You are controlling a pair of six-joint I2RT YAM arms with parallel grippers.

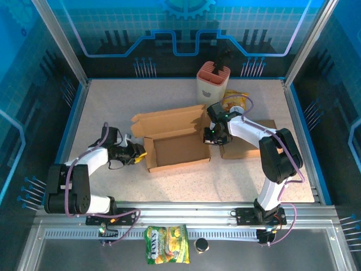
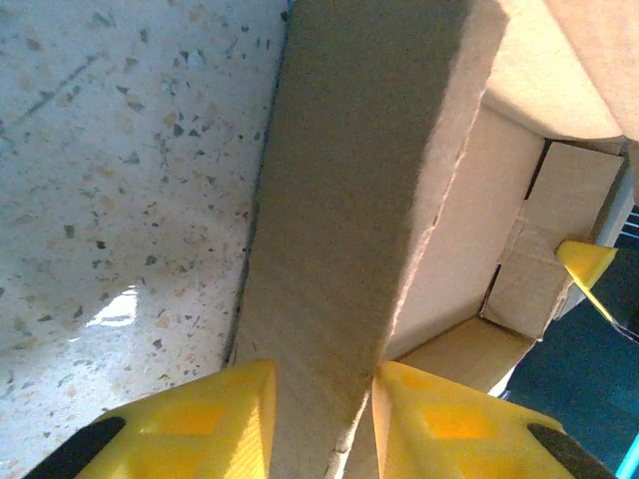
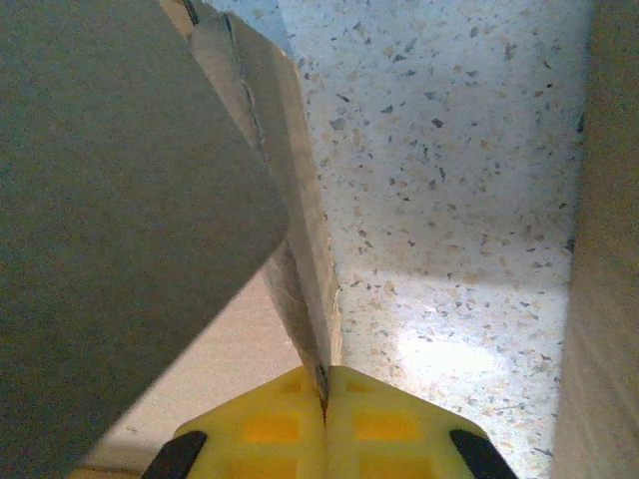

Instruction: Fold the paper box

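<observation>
Left hand (image 1: 140, 152) closes on paper box (image 1: 177, 149) left wall, right hand (image 1: 210, 138) pinches right flap. Around: one holder (image 1: 212, 82), one flat carton (image 1: 234, 151), one snack bag (image 1: 167, 252).

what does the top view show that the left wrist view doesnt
Top view: the whole open box, the right gripper at its right wall, a second cardboard piece, a pink-topped holder and a snack bag.
Left wrist: up close, yellow fingers on either side of the box's left wall, plus the folds at an inside corner.
Both: the box, the left gripper and the speckled table.
</observation>
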